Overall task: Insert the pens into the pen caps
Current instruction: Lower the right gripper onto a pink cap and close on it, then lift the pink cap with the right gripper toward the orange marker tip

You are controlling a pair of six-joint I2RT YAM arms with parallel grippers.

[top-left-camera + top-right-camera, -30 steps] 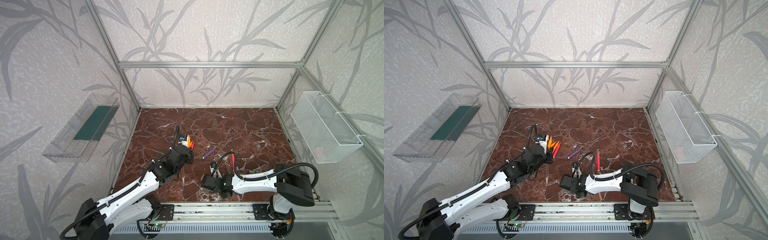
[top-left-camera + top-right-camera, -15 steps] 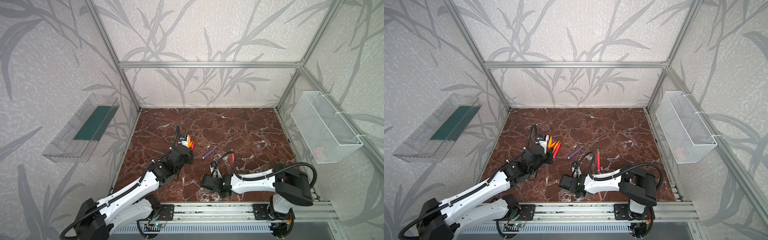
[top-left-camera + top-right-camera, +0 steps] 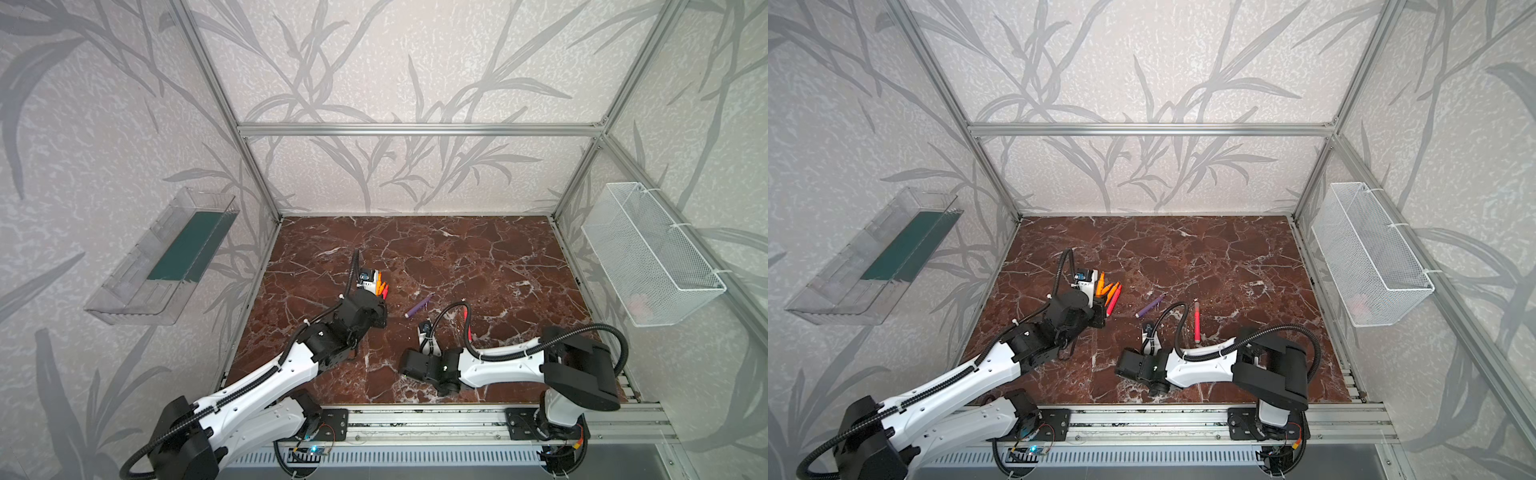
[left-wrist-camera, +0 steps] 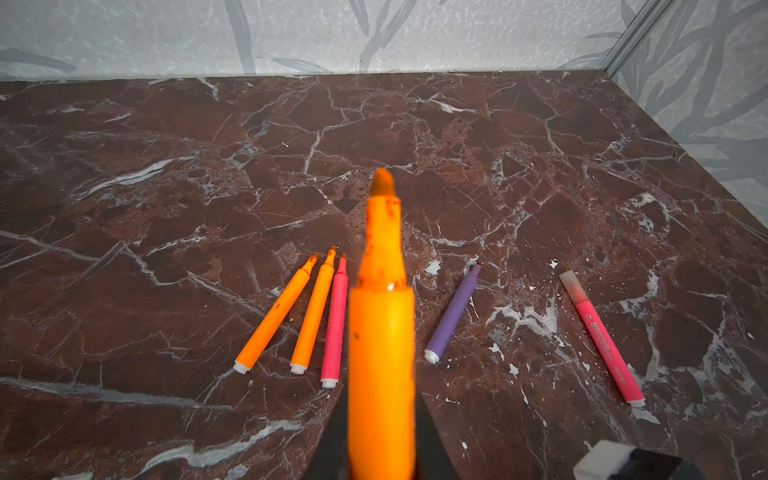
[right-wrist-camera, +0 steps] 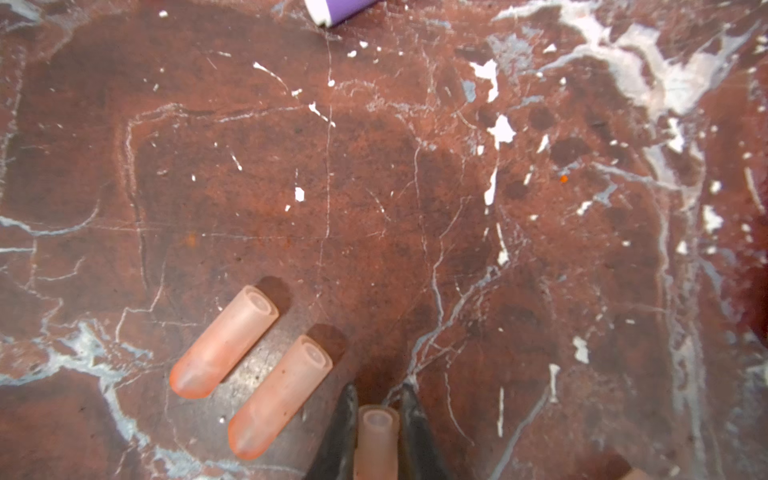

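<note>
Nearest the rail, the right gripper (image 5: 376, 432) is pinching one pen cap (image 5: 376, 446) between narrow jaws, with the cap's open mouth pointing away from the wrist. Compared with a second ago, this arm is sitting slightly further left in both top views. Just beside it, a second cap (image 5: 280, 397) and a third cap (image 5: 224, 343) are lying parallel and apart on the marble table (image 5: 415, 187).

Farther out, a capped red-pink pen (image 3: 1196, 322) and a purple pen (image 3: 1150, 306) are lying well apart, both where they were before.

The left gripper (image 4: 381, 457) is staying put, its jaws closed around the held orange pen (image 4: 381, 332), tip aimed at the back wall. Beyond it, the outer orange pen (image 4: 276, 316), the middle orange pen (image 4: 313, 311) and a bare red-pink pen (image 4: 336, 320) are lying fanned side by side, unmoved.
</note>
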